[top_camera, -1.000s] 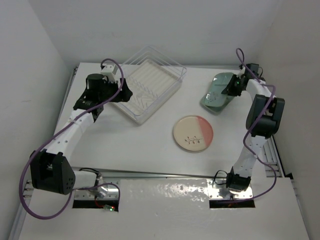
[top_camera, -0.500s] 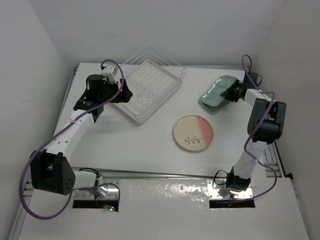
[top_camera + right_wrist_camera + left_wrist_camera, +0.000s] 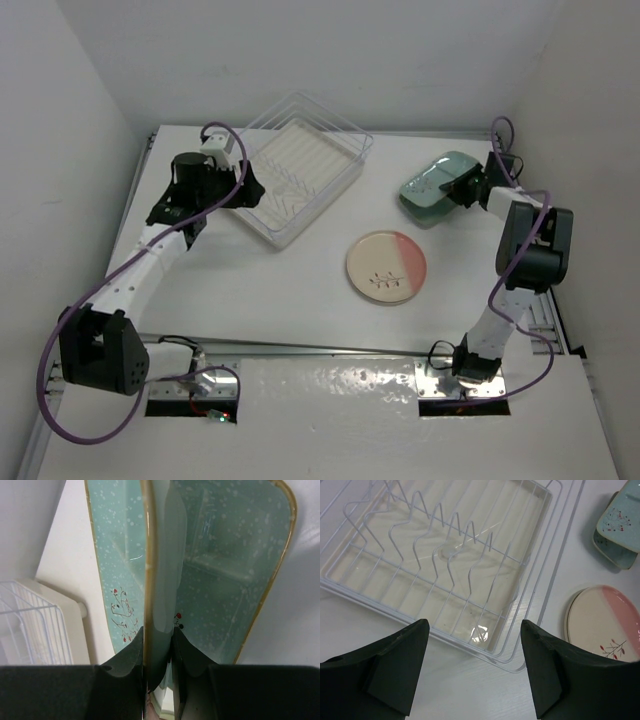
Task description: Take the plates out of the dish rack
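Note:
The dish rack (image 3: 300, 165) stands at the back left, and in the left wrist view (image 3: 445, 570) it holds only its white wire frame. My left gripper (image 3: 248, 190) is open and empty above the rack's near corner (image 3: 474, 645). My right gripper (image 3: 468, 186) is shut on the rim of a mint-green plate (image 3: 120, 555), which it holds tilted over a second mint-green plate (image 3: 230, 555) at the back right (image 3: 432, 188). The cream-and-pink plate (image 3: 386, 267) lies flat on the table. In the left wrist view (image 3: 605, 625) another rim shows beneath it.
White walls stand close at the left, back and right. The right arm's elbow (image 3: 535, 235) rises near the right wall. A purple cable (image 3: 120, 270) runs along the left arm.
My right wrist has turned with the mint-green plate, which is still held over the plate beneath. The left arm has hardly moved.

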Robot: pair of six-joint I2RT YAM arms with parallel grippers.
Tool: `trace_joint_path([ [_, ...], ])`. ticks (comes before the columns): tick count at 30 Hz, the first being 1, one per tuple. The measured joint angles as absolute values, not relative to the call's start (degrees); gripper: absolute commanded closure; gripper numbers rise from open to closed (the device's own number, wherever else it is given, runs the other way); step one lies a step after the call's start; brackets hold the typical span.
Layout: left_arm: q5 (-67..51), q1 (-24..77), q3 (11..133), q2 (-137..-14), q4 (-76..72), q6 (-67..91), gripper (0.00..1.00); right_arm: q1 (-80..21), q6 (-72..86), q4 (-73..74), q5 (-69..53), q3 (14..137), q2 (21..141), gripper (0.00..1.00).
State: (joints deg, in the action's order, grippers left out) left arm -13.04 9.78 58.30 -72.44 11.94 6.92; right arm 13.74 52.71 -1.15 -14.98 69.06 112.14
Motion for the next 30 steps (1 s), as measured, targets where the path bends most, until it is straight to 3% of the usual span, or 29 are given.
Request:
trace_joint_path([
  [23,-12.6,9.8,55.7,-69.7,10.1,6.9,0.29,13.7,58.5,-5.5,-14.5,63.4,109.6,1.0],
  [30,-11.7,9.8,55.7,-69.2,10.1,6.7,0.29,13.7,56.6,-2.7,-13.8,63.5,109.6,0.93],
])
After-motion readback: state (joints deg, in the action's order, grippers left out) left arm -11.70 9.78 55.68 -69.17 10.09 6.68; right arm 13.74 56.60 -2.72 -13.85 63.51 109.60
